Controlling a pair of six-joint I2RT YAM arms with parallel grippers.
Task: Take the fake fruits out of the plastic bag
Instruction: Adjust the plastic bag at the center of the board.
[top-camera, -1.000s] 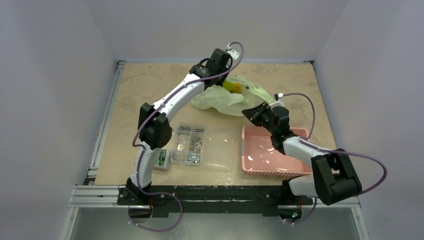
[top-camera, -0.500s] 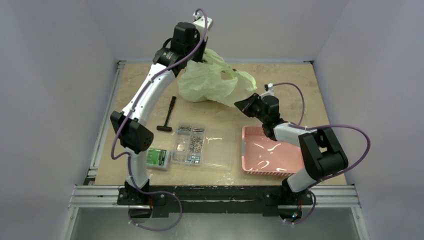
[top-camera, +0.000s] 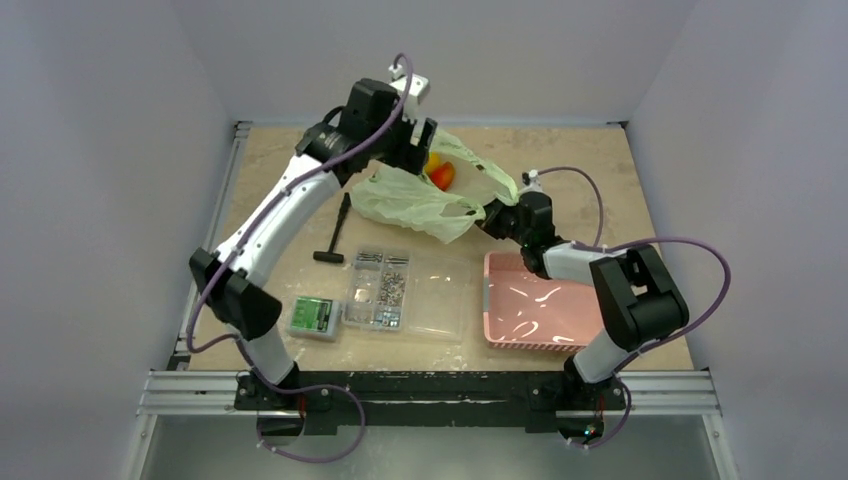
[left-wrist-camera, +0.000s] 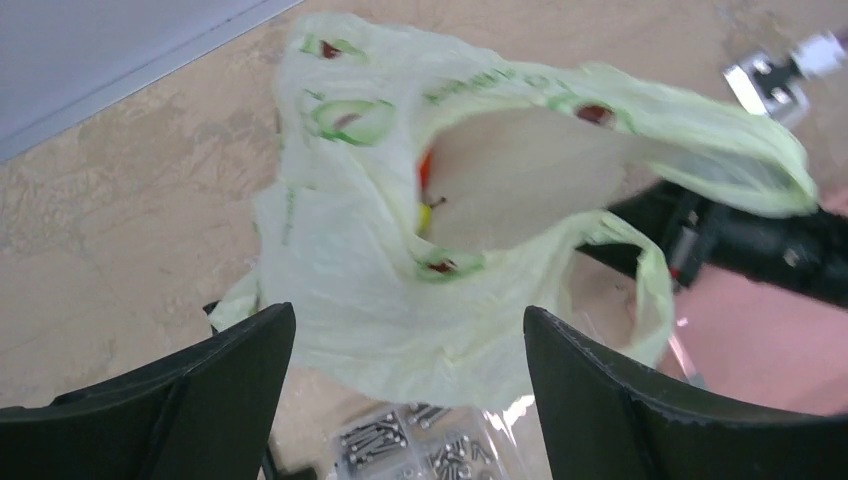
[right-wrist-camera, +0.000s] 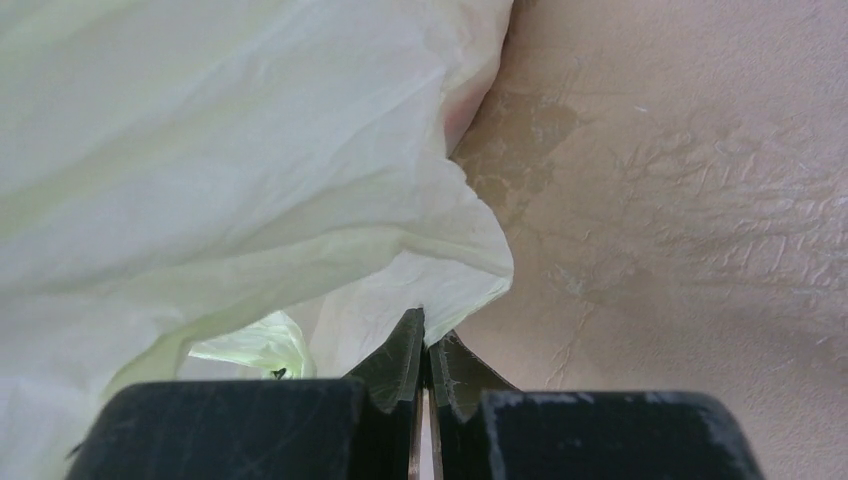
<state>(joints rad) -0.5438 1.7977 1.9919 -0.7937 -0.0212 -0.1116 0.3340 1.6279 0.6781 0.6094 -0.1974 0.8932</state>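
Beige tabletop (top-camera: 580, 160) from above: plastic bag (top-camera: 410, 200) far-centre, red-orange piece (top-camera: 441, 176) in its mouth, at four o'clock from the left gripper (top-camera: 418, 140); right gripper (top-camera: 487, 213) at its three-o'clock corner. Left wrist: fingers spread wide, empty. Right wrist: jaws pinched on the bag.

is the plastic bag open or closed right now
Open. In the left wrist view the plastic bag gapes wide at its mouth, with a red-orange fruit showing inside; the right gripper pinches its edge.
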